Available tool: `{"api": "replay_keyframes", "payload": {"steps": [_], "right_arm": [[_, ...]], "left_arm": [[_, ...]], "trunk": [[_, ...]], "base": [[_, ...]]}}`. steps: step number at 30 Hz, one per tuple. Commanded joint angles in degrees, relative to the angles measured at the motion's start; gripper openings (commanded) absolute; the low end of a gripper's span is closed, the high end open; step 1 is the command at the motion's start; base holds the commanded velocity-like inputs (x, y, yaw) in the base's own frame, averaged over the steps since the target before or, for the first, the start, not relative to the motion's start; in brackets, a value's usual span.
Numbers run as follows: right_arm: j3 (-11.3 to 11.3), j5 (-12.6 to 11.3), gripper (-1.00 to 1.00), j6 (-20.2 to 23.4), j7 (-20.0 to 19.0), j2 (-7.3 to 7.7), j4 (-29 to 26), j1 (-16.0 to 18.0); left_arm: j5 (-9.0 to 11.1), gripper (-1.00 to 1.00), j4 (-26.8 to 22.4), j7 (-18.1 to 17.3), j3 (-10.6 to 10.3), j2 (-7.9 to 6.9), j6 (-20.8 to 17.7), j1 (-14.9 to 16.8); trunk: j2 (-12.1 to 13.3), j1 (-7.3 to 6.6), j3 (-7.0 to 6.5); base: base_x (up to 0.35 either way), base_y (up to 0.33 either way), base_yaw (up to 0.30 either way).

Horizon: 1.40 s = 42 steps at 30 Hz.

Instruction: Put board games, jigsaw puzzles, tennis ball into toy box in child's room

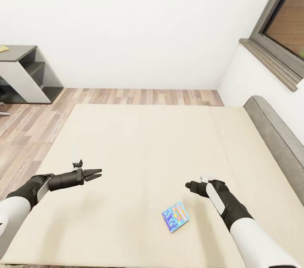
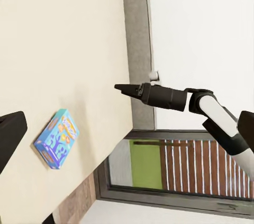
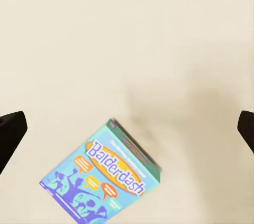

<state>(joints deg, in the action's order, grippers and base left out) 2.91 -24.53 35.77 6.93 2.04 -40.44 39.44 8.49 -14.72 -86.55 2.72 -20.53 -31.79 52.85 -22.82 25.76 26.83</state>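
The blue game (image 1: pixel 175 216) lettered Balderdash (image 3: pixel 115 169) lies flat on my bed (image 1: pixel 139 145), near its front edge, untouched. My right gripper (image 1: pixel 188 185) hovers just above and beside it, fingers spread wide, holding nothing. My left gripper (image 1: pixel 98 172) hangs well apart over the mattress, spread and empty. A desk (image 1: pixel 19 55) stands far left.

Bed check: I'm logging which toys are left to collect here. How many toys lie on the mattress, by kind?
Board games: 1, the blue Balderdash box lying flat on the bed, between the left hand and the right hand
Jigsaw puzzles: 0
Tennis balls: 0
Total: 1
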Motion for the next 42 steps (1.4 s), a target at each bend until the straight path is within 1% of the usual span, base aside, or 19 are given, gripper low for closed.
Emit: {"api": "replay_keyframes", "payload": {"steps": [1, 4, 6, 10, 11, 12, 13, 14, 15, 18, 19, 22, 25, 29, 32, 33, 36, 40, 42], "right_arm": [[0.32, -0.58, 1.0, 0.18, 0.52, 0.07, -0.08, 0.03], [0.33, -0.55, 1.0, 0.18, 0.49, 0.07, -0.08, 0.03], [0.34, -0.54, 1.0, 0.22, 0.47, 0.07, -0.11, 0.03], [0.34, -0.58, 1.0, 0.25, 0.46, 0.07, -0.13, 0.03], [0.34, -0.59, 1.0, 0.26, 0.46, 0.07, -0.14, 0.03], [0.34, -0.6, 1.0, 0.26, 0.46, 0.07, -0.13, 0.03], [0.34, -0.6, 1.0, 0.26, 0.46, 0.07, -0.12, 0.03], [0.34, -0.6, 1.0, 0.26, 0.46, 0.07, -0.11, 0.03], [0.34, -0.59, 1.0, 0.26, 0.46, 0.07, -0.13, 0.03], [0.34, -0.6, 1.0, 0.27, 0.45, 0.07, -0.13, 0.04], [0.33, -0.57, 1.0, 0.27, 0.45, 0.07, -0.13, 0.04], [0.34, -0.58, 1.0, 0.27, 0.45, 0.07, -0.14, 0.06], [0.34, -0.53, 1.0, 0.27, 0.45, 0.07, -0.13, 0.07], [0.34, -0.47, 1.0, 0.23, 0.45, 0.07, -0.15, 0.06], [0.34, -0.42, 1.0, 0.2, 0.45, 0.07, -0.18, 0.04], [0.34, -0.39, 1.0, 0.19, 0.45, 0.07, -0.27, 0.03], [0.34, -0.37, 1.0, 0.19, 0.45, 0.05, -0.49, 0.04], [0.56, -0.35, 1.0, 0.18, 0.41, -0.58, -0.7, 0.13], [0.84, -0.35, 1.0, 0.0, 0.39, -1.59, -0.74, 0.16]], "left_arm": [[-0.14, 1.0, -0.02, -0.45, 0.06, 0.25, -0.64, 0.01], [-0.1, 1.0, -0.06, -0.78, -0.4, 1.27, -0.78, -0.01], [-0.11, 1.0, -0.12, -1.29, -0.98, 2.95, -0.98, -0.01], [-0.13, 1.0, -2.35, -1.8, -2.14, 7.26, -2.6, 0.11], [-0.14, 1.0, -5.29, -1.85, -2.69, 9.02, -4.66, 0.15], [-0.14, 1.0, -7.38, -1.87, -2.99, 9.79, -6.03, 0.17], [-0.15, 1.0, -12.71, -1.87, -3.63, 11.02, -9.24, 0.09], [-0.15, 1.0, -15.71, -1.81, -4.03, 11.48, -10.78, -0.03], [-0.2, 1.0, -21.88, -1.67, -4.94, 12.17, -13.57, -0.84], [-0.26, 1.0, -30.29, -1.35, -6.27, 12.75, -16.01, -4.0], [-0.28, 1.0, -34.92, -0.93, -6.65, 12.92, -16.82, -6.71], [-0.2, 1.0, -40.9, 0.65, -7.07, 13.02, -17.65, -10.41], [0.01, 1.0, -44.21, 1.83, -7.34, 12.88, -17.96, -12.33], [0.23, 1.0, -47.93, 1.61, -7.26, 12.59, -18.29, -13.37], [0.32, 1.0, -54.08, 0.54, -7.28, 12.27, -18.9, -15.35], [0.31, 1.0, -57.46, 0.15, -7.27, 12.25, -19.32, -17.03], [0.26, 1.0, -61.39, -0.19, -7.16, 12.26, -19.87, -19.16], [0.28, 1.0, -64.7, -0.51, -5.79, 12.08, -20.39, -20.88], [0.28, 1.0, -65.26, -0.57, -4.23, 12.09, -20.49, -21.2]], "trunk": [[-0.1, 0.03, 0.18], [-0.1, 0.03, 0.46], [-0.1, 0.03, 0.65], [-0.1, 0.03, 1.03], [-0.1, 0.03, 1.13], [-0.1, 0.03, 1.22], [-0.1, 0.03, 1.32], [-0.1, 0.03, 1.41], [-0.1, 0.03, 1.5], [-0.1, 0.03, 1.79], [-0.1, 0.03, 1.88], [-0.1, 0.03, 2.17], [-0.1, 0.03, 2.45], [-0.1, 0.03, 2.83], [-0.1, 0.03, 3.11], [-0.1, 0.03, 3.21], [-0.1, 0.03, 3.49], [-0.1, 0.03, 3.87], [-0.1, 0.03, 4.06]], "base": [[0.0, 0.0, 0.0], [0.0, 0.0, 0.0], [0.0, 0.0, 0.0], [0.0, 0.0, 0.0], [0.0, 0.0, 0.0], [0.0, 0.0, 0.0], [0.0, 0.0, 0.0], [0.0, 0.0, 0.0], [0.0, 0.0, 0.0], [0.0, 0.0, 0.0], [0.0, 0.0, 0.0], [0.0, 0.0, 0.0], [0.0, 0.0, 0.0], [0.0, 0.0, 0.0], [0.0, 0.0, 0.0], [0.0, 0.0, 0.0], [0.0, 0.0, 0.0], [0.0, 0.0, 0.0], [0.0, 0.0, 0.0]]}}
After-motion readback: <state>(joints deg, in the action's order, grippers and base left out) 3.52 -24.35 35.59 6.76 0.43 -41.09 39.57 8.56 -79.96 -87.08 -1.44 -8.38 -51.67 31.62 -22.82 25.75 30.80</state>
